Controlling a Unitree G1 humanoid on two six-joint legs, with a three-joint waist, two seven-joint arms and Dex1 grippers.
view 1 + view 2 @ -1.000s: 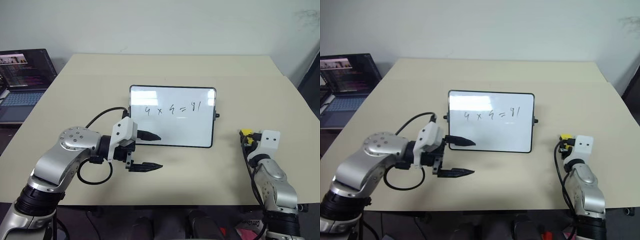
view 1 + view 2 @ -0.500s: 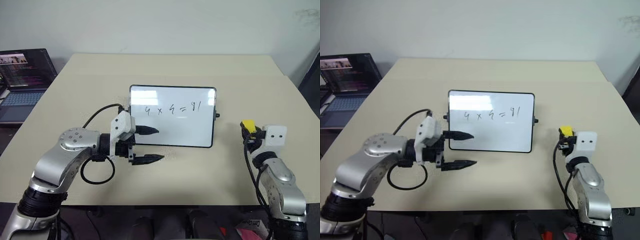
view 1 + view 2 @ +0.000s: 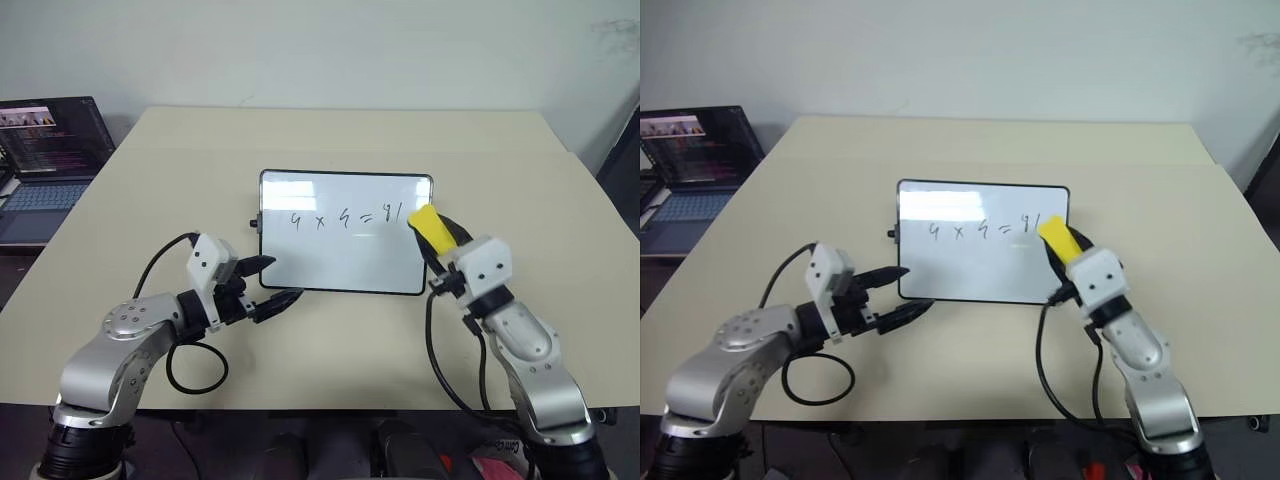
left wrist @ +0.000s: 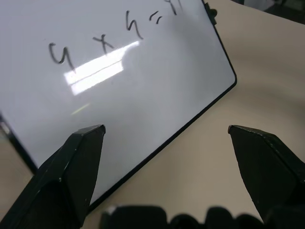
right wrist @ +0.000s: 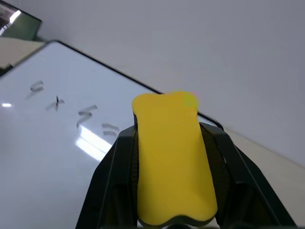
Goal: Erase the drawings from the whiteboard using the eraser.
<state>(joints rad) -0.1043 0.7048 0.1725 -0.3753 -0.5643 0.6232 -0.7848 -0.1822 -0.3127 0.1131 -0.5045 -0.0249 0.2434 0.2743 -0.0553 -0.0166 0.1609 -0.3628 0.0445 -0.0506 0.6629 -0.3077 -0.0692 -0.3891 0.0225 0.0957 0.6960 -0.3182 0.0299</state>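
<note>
Right gripper (image 3: 440, 240) clamps the eraser (image 3: 428, 224) over the whiteboard (image 3: 340, 250) edge — probably not touching — while the open left gripper (image 3: 268, 285) hovers near its corner.

head pair: high, facing forward-down over beige worktop (image 3: 330, 140) | wrist views: close, along gripper fingers | all share glossy white black-framed whiteboard (image 3: 345, 260)

Beige table (image 3: 330, 135) beside open laptop (image 3: 45, 160) (perhaps showing code).
</note>
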